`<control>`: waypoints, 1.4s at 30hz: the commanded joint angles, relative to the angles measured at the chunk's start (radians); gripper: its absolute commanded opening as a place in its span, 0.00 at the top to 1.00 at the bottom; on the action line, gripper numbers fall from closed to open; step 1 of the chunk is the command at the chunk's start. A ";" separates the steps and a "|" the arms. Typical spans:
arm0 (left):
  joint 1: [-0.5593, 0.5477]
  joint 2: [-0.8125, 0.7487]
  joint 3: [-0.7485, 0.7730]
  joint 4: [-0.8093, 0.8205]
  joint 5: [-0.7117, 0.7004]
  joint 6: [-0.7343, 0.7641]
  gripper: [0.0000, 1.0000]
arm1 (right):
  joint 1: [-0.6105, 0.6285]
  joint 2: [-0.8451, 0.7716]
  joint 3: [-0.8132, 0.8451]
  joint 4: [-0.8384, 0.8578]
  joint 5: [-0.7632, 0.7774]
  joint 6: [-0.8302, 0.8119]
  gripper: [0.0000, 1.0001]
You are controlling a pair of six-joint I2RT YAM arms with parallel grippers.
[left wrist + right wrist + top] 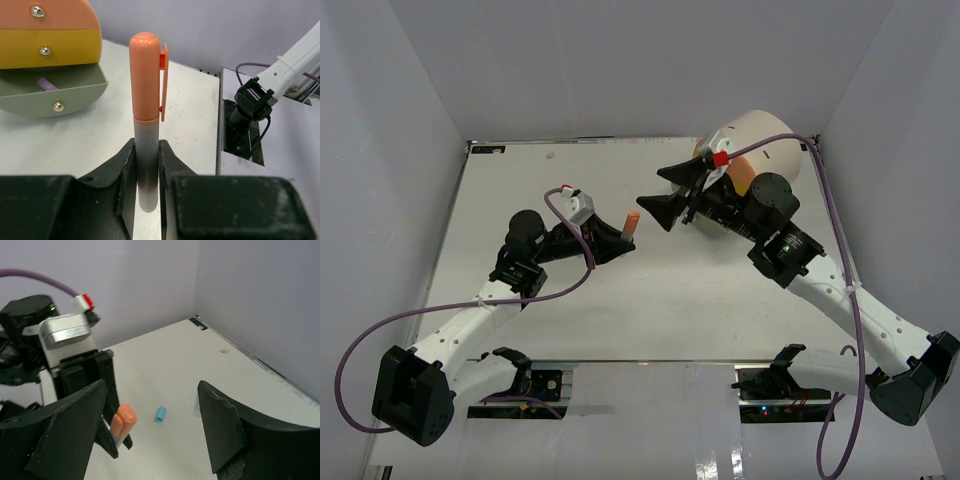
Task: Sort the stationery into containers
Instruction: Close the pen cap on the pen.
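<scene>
Left gripper (147,155) fills the left wrist view, jaws nearly closed on an upright orange marker (145,75); grey-olive drawer (55,95) open, purple piece (46,83) inside. Right wrist: right gripper (151,390) wide apart, empty, blue cap (160,414) on table (190,365). Top: marker between both grippers.

The orange marker (145,75) shows its lower end between the jaws; the drawers (70,50) are cropped left.
</scene>
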 commanded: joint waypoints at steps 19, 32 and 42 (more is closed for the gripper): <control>0.002 -0.010 0.010 0.049 0.089 -0.017 1.00 | -0.020 0.123 -0.040 0.141 -0.424 0.057 0.38; 0.002 -0.007 0.004 0.075 0.100 -0.020 1.00 | -0.020 0.150 -0.049 0.173 -0.454 0.079 0.70; 0.002 0.004 0.007 0.135 0.110 -0.055 1.00 | -0.017 0.163 -0.081 0.168 -0.486 0.076 0.91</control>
